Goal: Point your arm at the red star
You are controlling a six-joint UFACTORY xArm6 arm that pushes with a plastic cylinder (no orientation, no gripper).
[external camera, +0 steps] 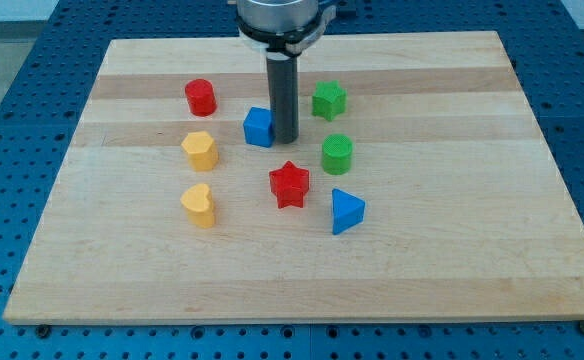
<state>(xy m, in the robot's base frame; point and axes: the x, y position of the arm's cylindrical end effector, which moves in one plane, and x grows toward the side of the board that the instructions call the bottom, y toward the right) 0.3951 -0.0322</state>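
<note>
A pale wooden board [452,250] lies on a blue perforated table [12,60], seen from above and slightly in front. Eight small coloured blocks sit near the board's middle.

The landmark is the red star [289,184], the block the task names. It lies roughly at the centre of the group, apart from every other block.

My tip [285,139], the lower end of a straight dark rod hanging from a grey mount at the view's top, rests on the board just above the red star, toward the view's top, with a narrow strip of bare wood between them. There is no hand or gripper here, so nothing is grasped or clenched; the rod simply stands upright.

A blue cube [259,127] sits up and slightly left of the red star, touching or nearly touching the rod's left side; I cannot tell which. A green cylinder [337,154] is up and right of the star, and a green star-like block [328,100] farther up and right. A blue triangular block [347,211] lies down and right. A yellow heart-like block [200,205] lies left of the star, a yellow hexagonal block [200,150] up and left, and a red cylinder [201,97] farther up and left.

By my judgement, the approach is nearly complete. The next move calls for a short slide toward the view's bottom, straight to the red star, without dragging the blue cube along.
</note>
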